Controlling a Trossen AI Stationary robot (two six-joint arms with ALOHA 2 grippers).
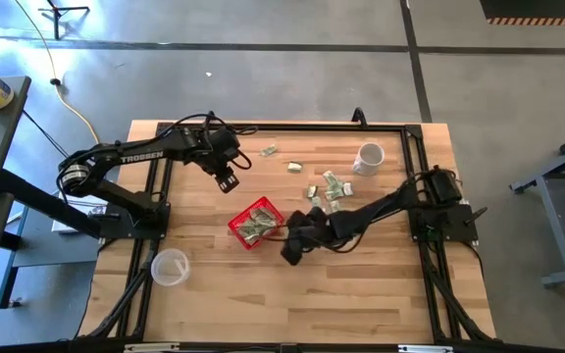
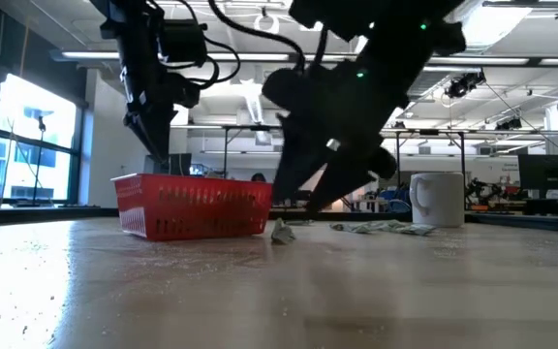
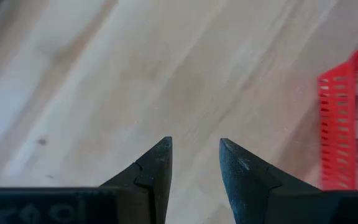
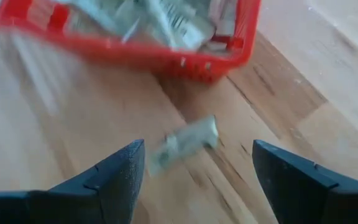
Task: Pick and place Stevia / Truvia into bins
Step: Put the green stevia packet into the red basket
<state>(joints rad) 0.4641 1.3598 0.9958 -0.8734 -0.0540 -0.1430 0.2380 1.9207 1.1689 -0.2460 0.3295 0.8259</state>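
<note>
The red basket (image 1: 256,224) stands mid-table and holds several pale green and white sachets (image 4: 166,18). One loose sachet (image 4: 185,142) lies flat on the wood just outside the basket's wall. My right gripper (image 4: 197,162) slants down over it, open, with its fingers well apart on either side and clear of it. More loose sachets (image 1: 327,188) lie on the table toward the far right. My left gripper (image 3: 194,162) hangs open above bare wood on the far-left side of the basket (image 3: 340,124), with nothing between its fingers.
A white mug (image 1: 368,158) stands at the far right, behind the loose sachets. A clear plastic cup (image 1: 170,267) stands near the left front. Two single sachets (image 1: 269,150) lie near the far edge. A black frame rims the table.
</note>
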